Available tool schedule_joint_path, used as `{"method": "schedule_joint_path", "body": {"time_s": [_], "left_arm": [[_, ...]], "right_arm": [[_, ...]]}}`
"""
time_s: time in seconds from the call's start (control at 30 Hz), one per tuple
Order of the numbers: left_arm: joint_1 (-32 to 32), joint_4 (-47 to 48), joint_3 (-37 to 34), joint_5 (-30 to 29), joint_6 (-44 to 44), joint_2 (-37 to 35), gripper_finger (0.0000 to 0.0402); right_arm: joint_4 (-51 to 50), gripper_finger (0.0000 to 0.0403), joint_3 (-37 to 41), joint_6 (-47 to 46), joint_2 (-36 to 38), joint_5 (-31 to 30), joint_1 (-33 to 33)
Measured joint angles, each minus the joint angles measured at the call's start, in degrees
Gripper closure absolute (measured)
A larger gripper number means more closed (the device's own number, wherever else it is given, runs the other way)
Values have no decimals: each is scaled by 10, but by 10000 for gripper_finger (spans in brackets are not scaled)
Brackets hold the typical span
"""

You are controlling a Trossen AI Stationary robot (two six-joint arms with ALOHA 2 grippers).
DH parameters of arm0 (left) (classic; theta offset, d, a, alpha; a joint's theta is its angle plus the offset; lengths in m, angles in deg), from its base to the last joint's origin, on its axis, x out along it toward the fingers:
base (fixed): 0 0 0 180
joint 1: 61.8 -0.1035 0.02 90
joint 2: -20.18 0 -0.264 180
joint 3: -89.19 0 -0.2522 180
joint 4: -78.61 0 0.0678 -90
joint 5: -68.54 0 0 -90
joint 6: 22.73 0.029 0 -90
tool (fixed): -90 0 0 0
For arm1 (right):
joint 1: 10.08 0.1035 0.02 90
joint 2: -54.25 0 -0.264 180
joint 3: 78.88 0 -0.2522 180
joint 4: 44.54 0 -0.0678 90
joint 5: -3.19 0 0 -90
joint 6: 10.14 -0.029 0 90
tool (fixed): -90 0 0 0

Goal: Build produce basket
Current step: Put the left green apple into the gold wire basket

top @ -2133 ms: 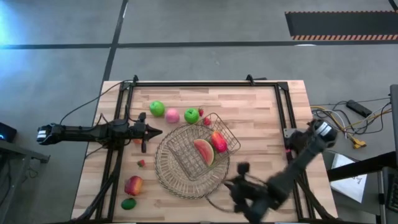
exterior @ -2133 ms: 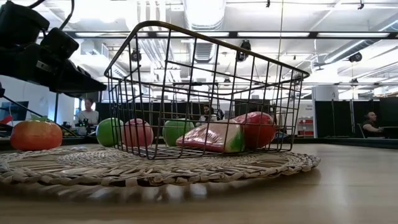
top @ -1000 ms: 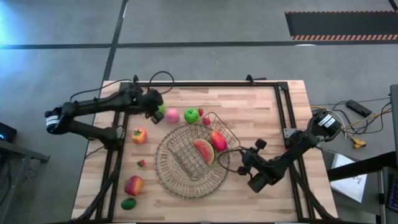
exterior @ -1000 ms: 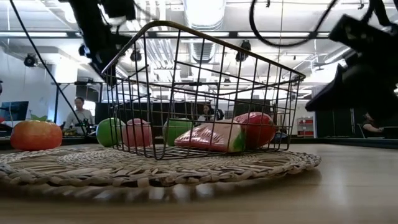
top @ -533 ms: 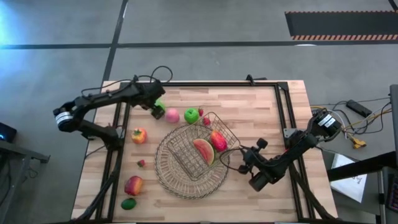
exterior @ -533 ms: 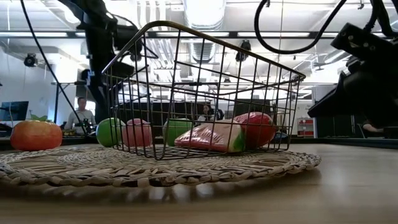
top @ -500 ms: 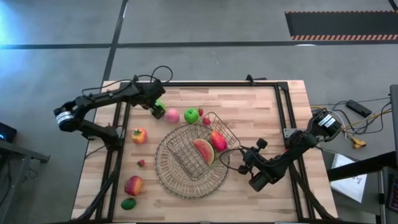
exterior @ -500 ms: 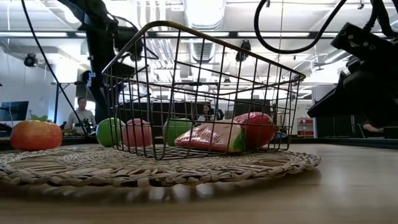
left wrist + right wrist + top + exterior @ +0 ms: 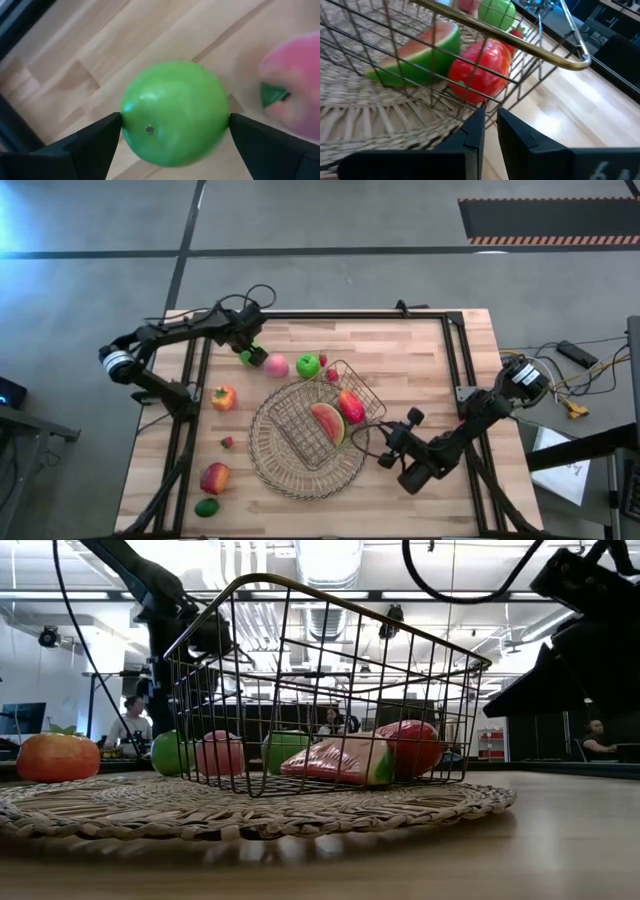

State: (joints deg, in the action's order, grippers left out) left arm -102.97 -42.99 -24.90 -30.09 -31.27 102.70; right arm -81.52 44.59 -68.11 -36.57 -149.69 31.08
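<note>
**Left wrist view: open pincer straddling a green apple at the far edge of the worktop**

The left pincer [image 9: 175, 137] stands spread wide, one dark finger on each side of a green apple [image 9: 174, 112]. The fingertips [image 9: 100, 135] sit just beside the apple's flanks, and I cannot tell whether they touch it. The apple rests on the pale wooden worktop [image 9: 100, 45]. Just beside it lies a pink peach [image 9: 295, 95].

Seen from above, this pincer [image 9: 246, 352] is at the far left part of the worktop [image 9: 440, 380], over the same apple [image 9: 247, 356]. The peach [image 9: 276, 366] comes next, then a second green apple [image 9: 308, 365], all in a row beyond the basket.

The wire basket [image 9: 375, 412] sits tilted on a round woven mat [image 9: 262, 450] near the middle of the worktop. Inside it lie a watermelon slice [image 9: 328, 423] and a red-yellow mango [image 9: 351, 407], touching each other.

The right pincer [image 9: 385, 457] is closed on nothing. It hangs low beside the basket's right corner, at the mat's edge, pointing toward the mango [image 9: 480, 70] through the mesh.

Well apart on the left lie a red-yellow apple [image 9: 223, 397], a small strawberry [image 9: 227, 443], another red-yellow fruit [image 9: 214, 478] and a green lime [image 9: 206, 507].
</note>
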Motion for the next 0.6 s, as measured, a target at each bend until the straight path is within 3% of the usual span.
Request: {"method": "schedule_joint_path", "body": {"time_s": [0.6], "left_arm": [[0, -31, -32, 25, 0, 10, 54]], "right_arm": [[29, 360, -11, 0, 0, 3, 25]]}}
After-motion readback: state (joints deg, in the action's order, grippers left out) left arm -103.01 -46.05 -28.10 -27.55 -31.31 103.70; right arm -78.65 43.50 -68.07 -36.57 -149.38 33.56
